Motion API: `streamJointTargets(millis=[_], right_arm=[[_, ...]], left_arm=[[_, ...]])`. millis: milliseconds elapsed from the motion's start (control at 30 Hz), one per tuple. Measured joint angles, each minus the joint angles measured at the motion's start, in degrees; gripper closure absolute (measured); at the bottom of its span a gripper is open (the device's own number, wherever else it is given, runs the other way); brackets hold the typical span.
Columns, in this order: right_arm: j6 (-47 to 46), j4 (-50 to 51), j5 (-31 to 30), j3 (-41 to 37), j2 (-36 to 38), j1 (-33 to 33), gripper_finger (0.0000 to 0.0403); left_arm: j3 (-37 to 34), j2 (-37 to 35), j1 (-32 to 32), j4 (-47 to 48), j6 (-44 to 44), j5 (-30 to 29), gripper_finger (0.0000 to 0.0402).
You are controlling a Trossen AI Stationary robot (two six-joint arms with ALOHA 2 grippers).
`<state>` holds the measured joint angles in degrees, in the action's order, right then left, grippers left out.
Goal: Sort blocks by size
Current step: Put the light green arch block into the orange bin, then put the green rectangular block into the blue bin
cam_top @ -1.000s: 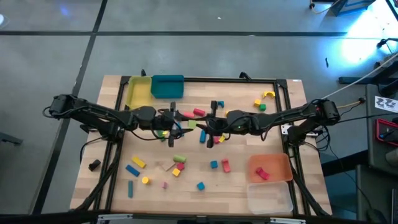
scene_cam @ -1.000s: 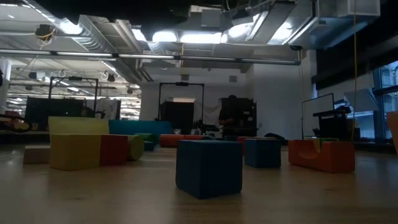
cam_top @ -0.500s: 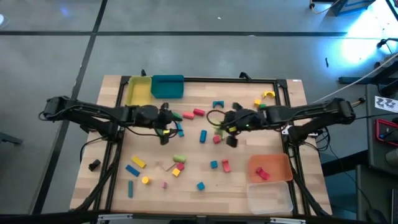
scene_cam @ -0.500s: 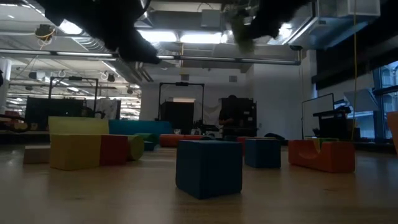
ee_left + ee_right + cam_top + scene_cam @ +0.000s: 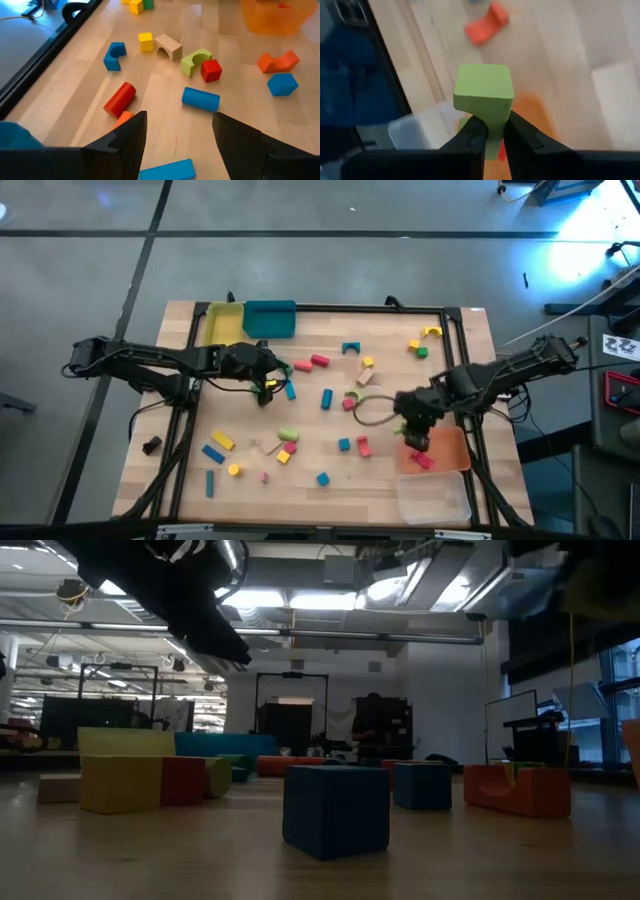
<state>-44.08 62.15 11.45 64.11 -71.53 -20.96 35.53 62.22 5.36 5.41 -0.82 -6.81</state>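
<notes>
The right tool (image 5: 490,131) has a green block (image 5: 483,90) pinched between its fingers, up off the tabletop (image 5: 380,475) right over the orange tray (image 5: 448,448) near the right edge; from above the block itself shows as a small green patch. That tray already has a red block (image 5: 421,459) in it, and a clear tray (image 5: 434,498) sits just beside it at the near right corner.

The left tool (image 5: 177,131) is spread wide with nothing in it, hanging over the left-middle of the tabletop. Around it: a red cylinder (image 5: 120,99), a blue cylinder (image 5: 200,99), a blue bar (image 5: 166,170), a tan arch (image 5: 168,46) and a green arch (image 5: 195,61) touching a red cube (image 5: 211,70).

A yellow tray (image 5: 224,326) and a teal tray (image 5: 269,318) sit side by side at the far left corner. More blocks (image 5: 283,444) are scattered along the near edge.

The tabletop is light wood. The room behind is dim, with ceiling lights and a person (image 5: 367,730) standing far back.
</notes>
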Motion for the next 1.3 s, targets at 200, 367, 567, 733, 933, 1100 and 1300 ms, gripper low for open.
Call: streamJointTargets(millis=[200, 367, 567, 733, 933, 1100, 1300], right_arm=[[-0.7, 3.1, -0.3, 0.0, -0.5, -5.5, 0.0353], [-0.7, 3.0, -0.3, 0.0, -0.8, -8.6, 0.0352], [-6.9, 3.4, -2.1, 0.0, -1.2, -10.3, 0.0349], [-14.4, 4.9, -5.7, 0.0, -2.3, -10.5, 0.0314], [-14.5, 5.5, -5.9, 0.0, -3.9, -10.6, 0.0258], [-14.1, 5.5, -5.1, 0.0, -4.1, -10.5, 0.0238], [-14.0, 5.2, -5.4, 0.0, -4.0, -10.5, 0.0235]], left_arm=[[0.0, 0.0, 1.2, 0.1, 1.9, 0.0, 0.0192], [0.0, 0.0, 1.4, 0.6, 6.5, 0.1, 0.0192], [0.0, 0.0, 1.5, 5.5, 12.0, 3.5, 0.0192], [0.0, 0.0, 1.5, 12.3, 15.4, 7.2, 0.0192], [0.0, 0.2, 3.4, 17.3, 16.2, 7.8, 0.0192], [0.0, 0.6, 4.2, 25.2, 16.6, 10.6, 0.0192], [-1.1, 2.7, 4.0, 27.5, 24.4, 14.4, 0.0192]])
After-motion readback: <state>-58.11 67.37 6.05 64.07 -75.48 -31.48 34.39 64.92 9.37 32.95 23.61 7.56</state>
